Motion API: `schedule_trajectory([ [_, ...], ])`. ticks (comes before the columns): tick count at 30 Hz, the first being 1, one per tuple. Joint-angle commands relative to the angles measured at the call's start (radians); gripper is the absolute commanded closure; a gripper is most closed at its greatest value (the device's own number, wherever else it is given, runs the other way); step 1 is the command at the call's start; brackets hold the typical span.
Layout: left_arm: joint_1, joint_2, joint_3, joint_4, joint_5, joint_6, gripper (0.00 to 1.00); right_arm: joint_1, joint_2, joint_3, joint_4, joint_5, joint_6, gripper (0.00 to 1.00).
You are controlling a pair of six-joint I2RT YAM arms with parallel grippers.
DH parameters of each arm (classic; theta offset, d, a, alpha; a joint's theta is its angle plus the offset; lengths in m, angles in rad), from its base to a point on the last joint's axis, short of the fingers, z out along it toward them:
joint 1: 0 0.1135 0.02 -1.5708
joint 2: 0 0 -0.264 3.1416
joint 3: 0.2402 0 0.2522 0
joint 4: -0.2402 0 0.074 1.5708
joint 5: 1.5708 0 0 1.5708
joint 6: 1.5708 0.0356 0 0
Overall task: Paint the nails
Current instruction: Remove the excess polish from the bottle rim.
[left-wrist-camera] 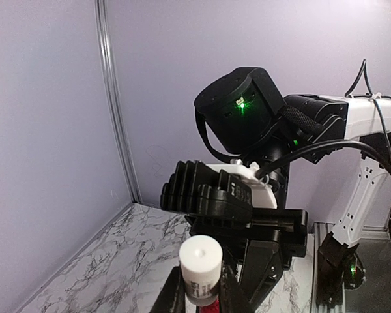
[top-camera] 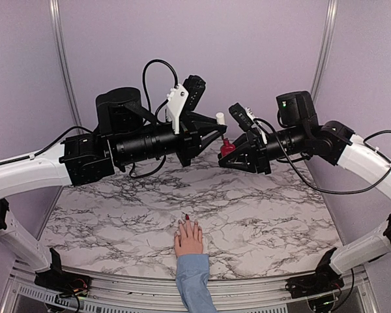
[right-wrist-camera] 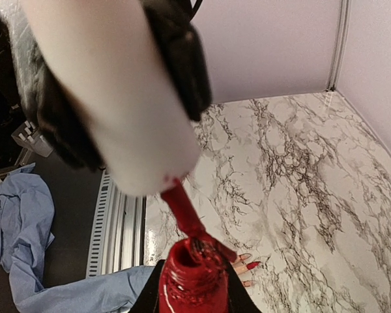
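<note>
My left gripper [left-wrist-camera: 201, 297] is clamped on the white cap [left-wrist-camera: 200, 259]; my right gripper [right-wrist-camera: 194, 301] is clamped on the polish bottle [right-wrist-camera: 192, 282], brush [right-wrist-camera: 186, 215] at its neck, well apart from the nails [right-wrist-camera: 251, 265]

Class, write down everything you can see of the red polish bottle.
The polish bottle is small, glossy dark red, seemingly glass, with its round neck open. The right gripper is shut on its body and holds it in the air above the marble table. Its white cap is off, gripped by the left gripper just above; the cap's red brush stem is against the neck's rim.
</note>
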Motion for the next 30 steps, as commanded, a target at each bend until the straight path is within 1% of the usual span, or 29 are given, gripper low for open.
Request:
schedule_trajectory([
  [1,-0.002,-0.024,0.004,0.038,-0.007,-0.013,1.0,0.011,-0.016,0.035,0.007,-0.001,-0.02,1.0],
  [11,-0.002,-0.043,0.003,0.042,0.004,-0.018,1.0,0.012,-0.017,0.034,0.004,0.042,-0.018,1.0],
  [30,0.004,-0.036,0.001,0.042,-0.014,-0.027,1.0,0.026,-0.006,0.042,-0.016,0.031,-0.039,1.0],
])
